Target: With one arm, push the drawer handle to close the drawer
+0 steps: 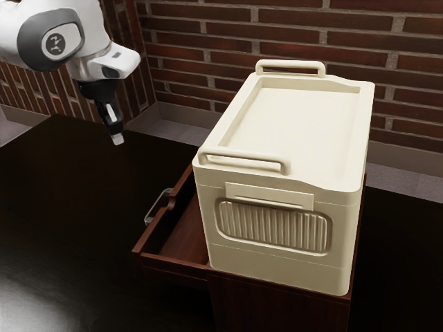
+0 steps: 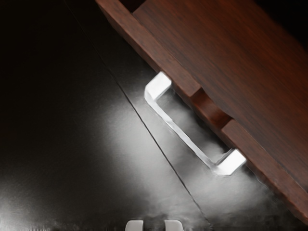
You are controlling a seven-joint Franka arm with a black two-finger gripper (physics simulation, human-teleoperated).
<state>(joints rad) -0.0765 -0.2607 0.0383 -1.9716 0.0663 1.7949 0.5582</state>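
My gripper (image 1: 118, 139) hangs in the air at the exterior view's upper left, apart from the drawer handle and higher than it. In the wrist view the two tips of the gripper (image 2: 154, 225) stand apart with nothing between them. The reddish-brown wooden drawer (image 1: 176, 261) is pulled out from under the cream box. Its silver bar handle (image 1: 156, 209) is fixed to the outer face. Seen from the hand, the handle (image 2: 182, 134) runs along the drawer front (image 2: 139, 48), beside a curved notch in the top edge.
A large cream box (image 1: 277, 228) with two raised rails on its top stands on the wooden cabinet (image 1: 277, 304). Dark table surface (image 1: 62, 207) lies on the handle's side. Brick walls (image 1: 228, 41) rise behind.
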